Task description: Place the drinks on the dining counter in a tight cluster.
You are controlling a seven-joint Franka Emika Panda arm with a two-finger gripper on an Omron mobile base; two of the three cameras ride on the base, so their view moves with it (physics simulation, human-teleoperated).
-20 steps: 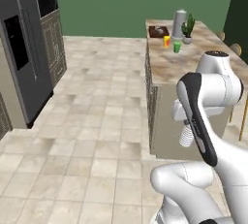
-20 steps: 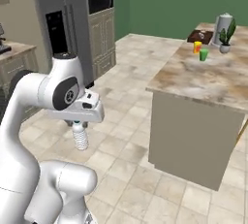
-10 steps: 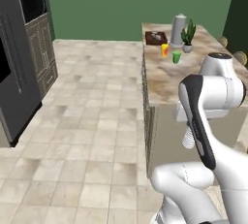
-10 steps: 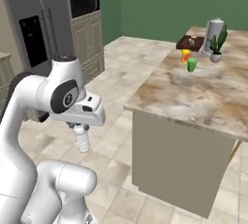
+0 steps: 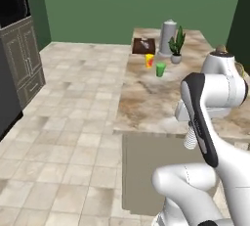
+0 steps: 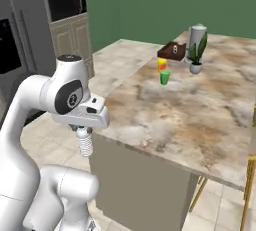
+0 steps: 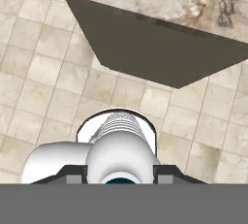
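Since a second ago the base has driven toward the long marbled beige-brown stone dining counter (image 6: 200, 120), so its near end now fills much more of both base views and the dark appliances have slid off to the left; the things themselves have not shifted.

At the left of the right base view, the fingers (image 6: 85, 136) hang from the white arm, clamped on a small clear ribbed water bottle (image 6: 86, 144) held neck-up and hanging below the hand, just off the counter's near corner and below its top edge. The hand view looks down along the same bottle (image 7: 121, 131) to the tiled floor, with the counter's edge further on.

Further right, at the far end, stand a yellow-and-red cup (image 6: 162, 65), a small green cup (image 6: 164, 77), a brown box (image 6: 172, 51), a grey jug (image 6: 197, 36) and a potted plant (image 6: 196, 57).

The risk, as I judge it: the bottle hangs lower than the stone top, so moving right without lifting could knock it against the edge. Three drinks are visible here, one still in the hand, so the cluster is not finished.
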